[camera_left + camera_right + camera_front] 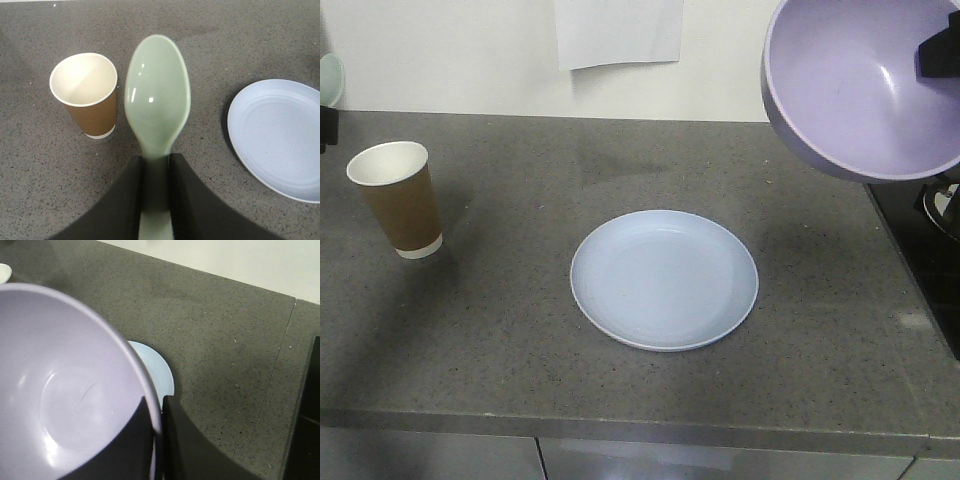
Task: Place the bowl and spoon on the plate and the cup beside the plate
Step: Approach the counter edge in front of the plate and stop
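Holding: L gripper spoon, R gripper bowl, prob. aloft.

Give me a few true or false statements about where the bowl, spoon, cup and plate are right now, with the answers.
1. The plate is bare. True.
2. The bowl rests on the plate. False: the right end effector holds it by its rim, tilted, up in the air.
3. The left end effector is shut on the handle of the spoon. True.
4. The cup lies on its side. False: it stands upright on the counter, apart from the plate.
5. The cup is empty. True.
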`<state>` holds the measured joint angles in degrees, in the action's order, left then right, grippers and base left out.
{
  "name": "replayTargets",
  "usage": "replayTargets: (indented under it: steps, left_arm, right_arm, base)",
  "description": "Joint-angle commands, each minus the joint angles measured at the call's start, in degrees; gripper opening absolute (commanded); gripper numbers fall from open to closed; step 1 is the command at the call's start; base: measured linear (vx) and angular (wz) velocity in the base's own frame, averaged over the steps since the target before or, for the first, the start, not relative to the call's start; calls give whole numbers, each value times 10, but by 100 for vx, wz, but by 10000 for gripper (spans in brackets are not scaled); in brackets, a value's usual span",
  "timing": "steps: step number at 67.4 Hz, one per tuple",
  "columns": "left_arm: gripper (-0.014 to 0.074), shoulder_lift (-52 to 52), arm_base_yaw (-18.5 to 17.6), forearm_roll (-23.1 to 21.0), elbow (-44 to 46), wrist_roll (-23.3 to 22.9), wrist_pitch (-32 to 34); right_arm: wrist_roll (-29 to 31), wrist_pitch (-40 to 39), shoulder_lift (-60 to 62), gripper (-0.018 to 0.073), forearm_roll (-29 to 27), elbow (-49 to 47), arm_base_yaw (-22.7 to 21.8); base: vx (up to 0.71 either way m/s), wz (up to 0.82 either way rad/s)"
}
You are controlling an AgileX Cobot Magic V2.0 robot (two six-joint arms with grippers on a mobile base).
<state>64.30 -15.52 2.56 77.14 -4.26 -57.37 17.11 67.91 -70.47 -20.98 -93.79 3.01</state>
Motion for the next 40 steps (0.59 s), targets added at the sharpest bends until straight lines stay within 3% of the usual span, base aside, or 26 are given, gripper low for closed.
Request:
replayTargets:
  steps: [1, 40]
  left_arm:
    - [-6, -11, -2, -2, 15, -5, 32]
    - [-6, -11, -2, -2, 15, -5, 32]
  right_arm:
    - [-1, -36, 12, -4, -11, -15, -3]
    - [-1, -36, 12, -4, -11, -15, -3]
  base:
    - [4, 1]
    - [3, 0]
